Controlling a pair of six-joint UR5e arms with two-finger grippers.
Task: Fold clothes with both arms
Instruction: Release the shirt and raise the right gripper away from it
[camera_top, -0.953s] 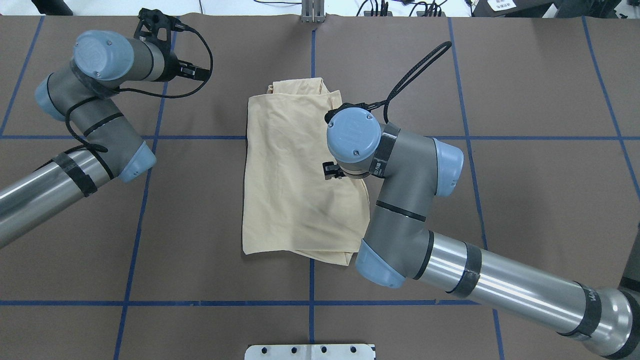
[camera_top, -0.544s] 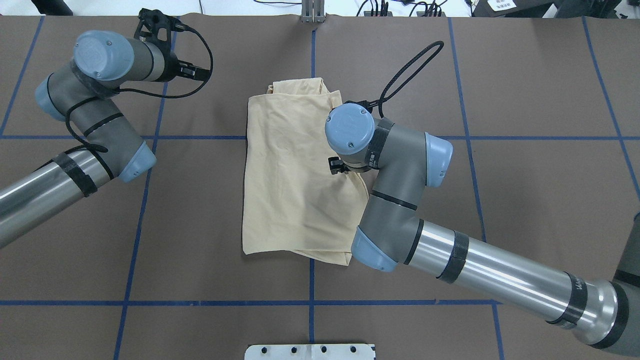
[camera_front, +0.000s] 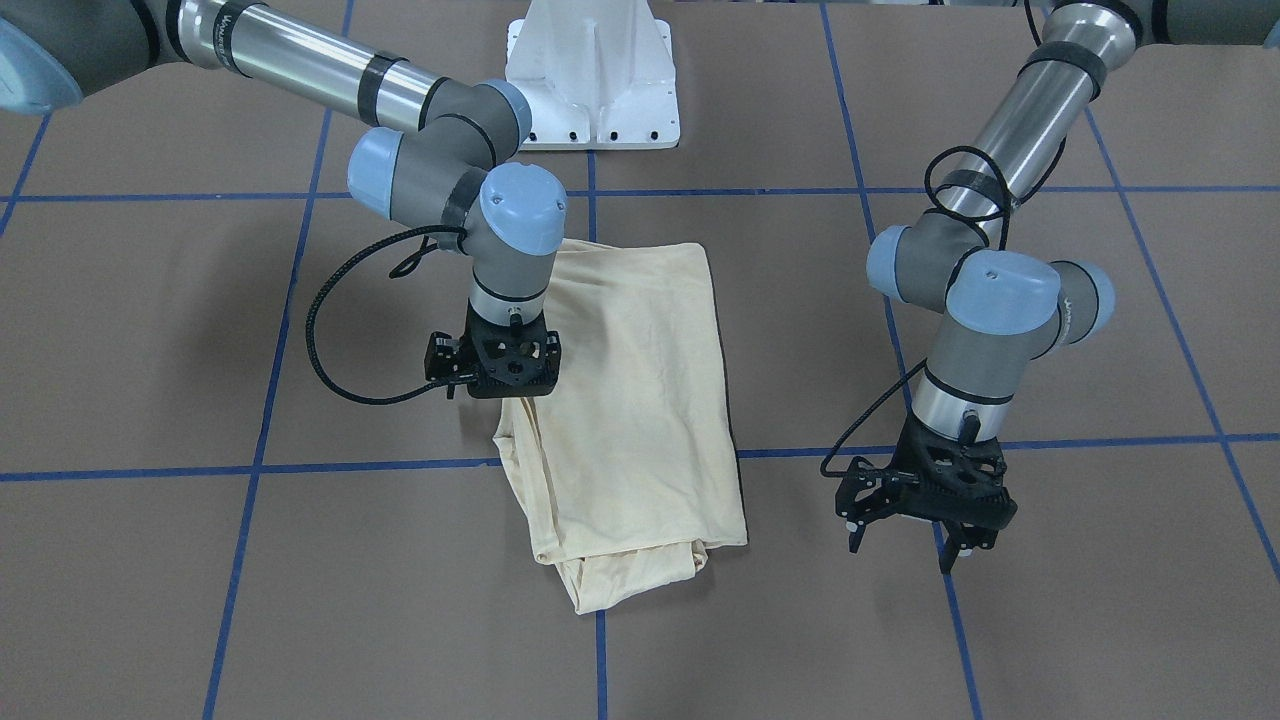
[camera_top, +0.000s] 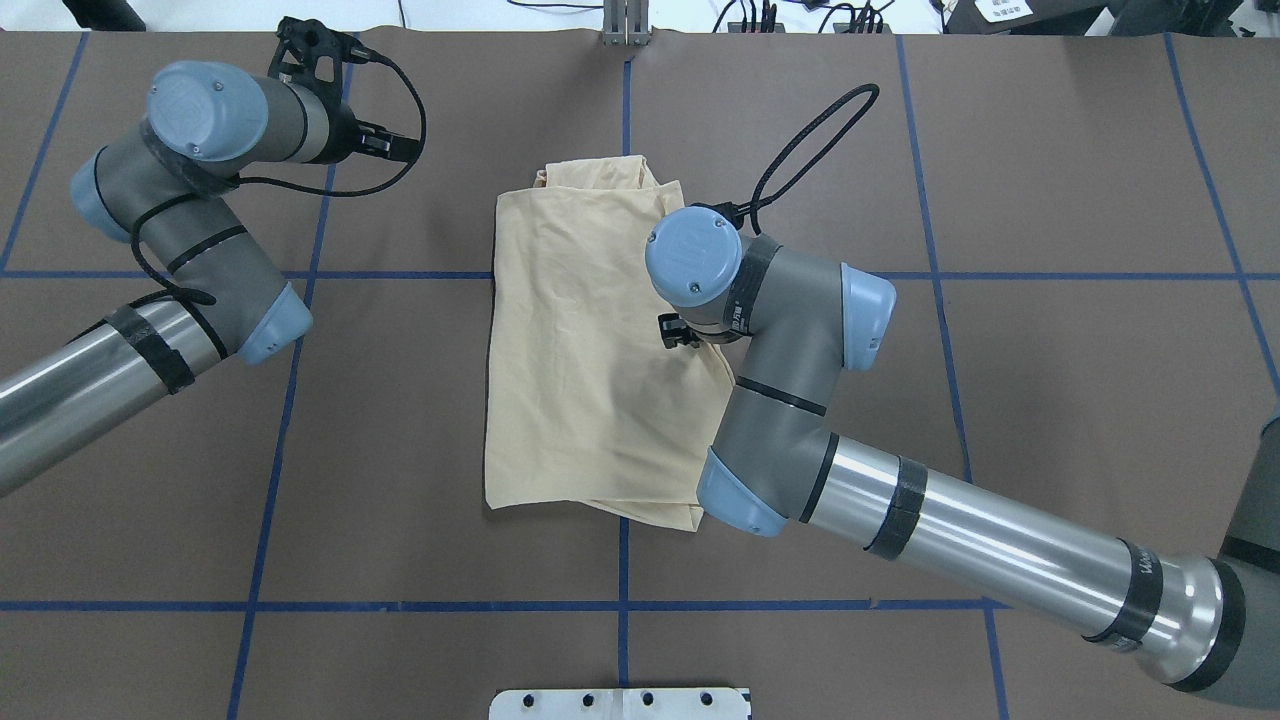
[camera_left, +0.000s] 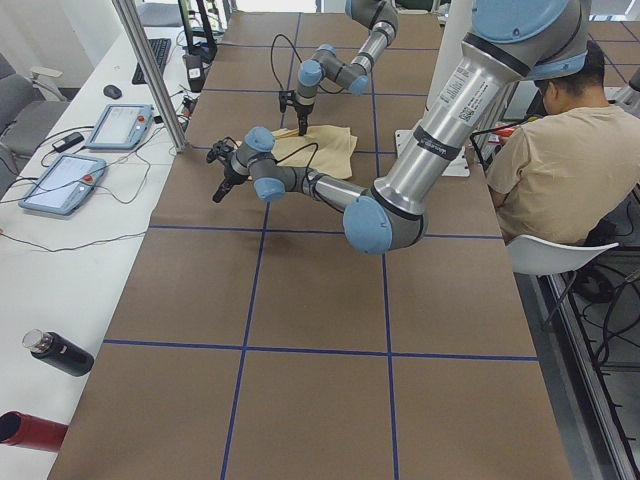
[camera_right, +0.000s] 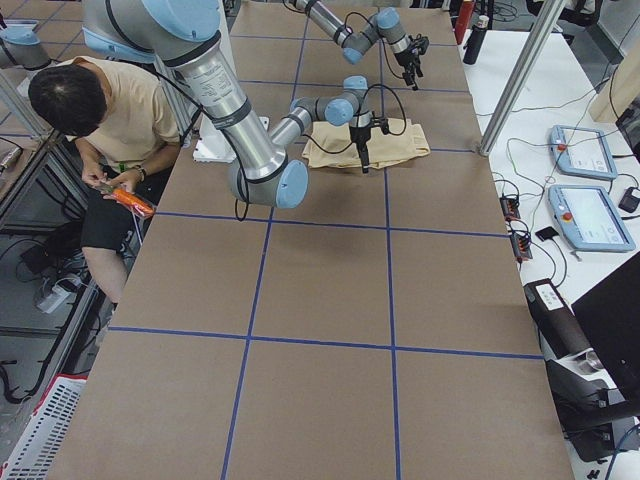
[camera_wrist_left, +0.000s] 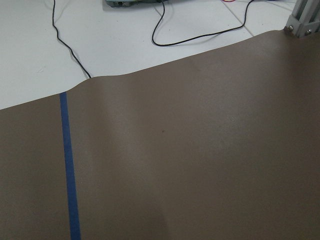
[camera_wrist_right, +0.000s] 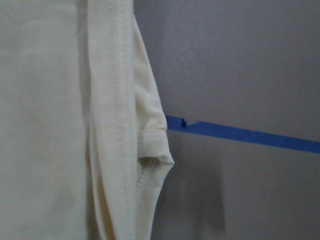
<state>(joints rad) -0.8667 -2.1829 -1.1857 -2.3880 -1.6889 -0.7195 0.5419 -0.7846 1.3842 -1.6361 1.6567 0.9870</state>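
Note:
The pale cream-yellow clothes (camera_top: 580, 360) lie folded into a tall rectangle in the middle of the brown table, plain side up, with layered edges at the near end (camera_front: 620, 580). My right gripper (camera_front: 508, 398) points down at the garment's right edge. It is open. The right wrist view looks straight down on the stitched hem layers (camera_wrist_right: 120, 125) beside a blue tape line. My left gripper (camera_front: 905, 553) hangs open and empty above bare table, well to the garment's left.
The white base pedestal (camera_front: 592, 75) stands at the robot's edge of the table. Blue tape lines (camera_top: 622, 100) divide the brown cover into squares. A seated person (camera_left: 545, 160) is beside the robot. Touch pendants (camera_left: 70, 180) and bottles (camera_left: 55, 352) lie on the white side bench.
The right arm's wrist and elbow have shifted slightly left, toward the garment. The clothes and the left arm have not moved.

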